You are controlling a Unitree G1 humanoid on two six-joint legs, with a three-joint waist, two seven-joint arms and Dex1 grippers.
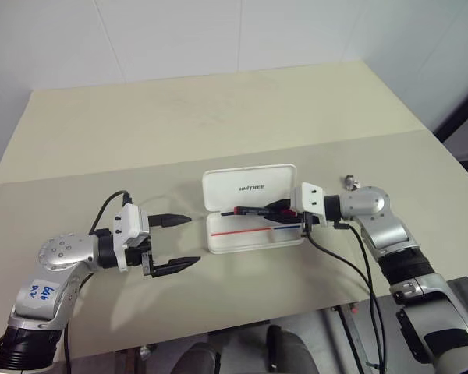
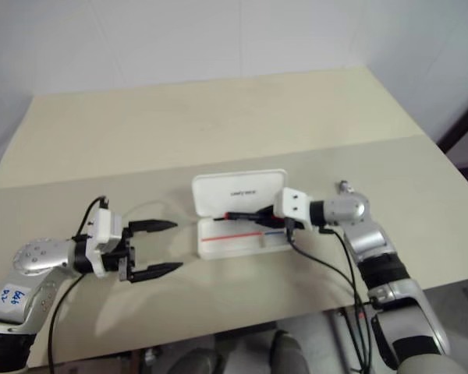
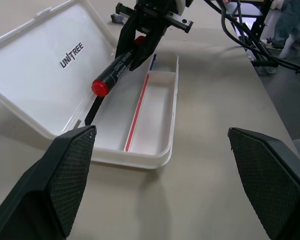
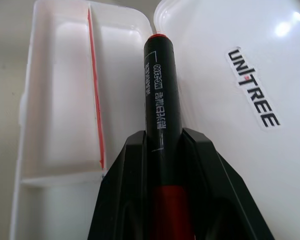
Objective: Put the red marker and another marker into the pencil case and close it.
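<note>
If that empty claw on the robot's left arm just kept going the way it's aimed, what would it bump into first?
Most likely the pencil case: the open left gripper points across the table at its near end, with bare tabletop between. Depth is hard to judge, so it might instead pass just in front of the tray.

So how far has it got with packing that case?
The pencil case already lies open on the table, its tray holding a thin black marker. The right gripper holds the red marker over it, not yet let go. The left gripper waits open beside it. Releasing the red marker and closing the lid remain.
</note>
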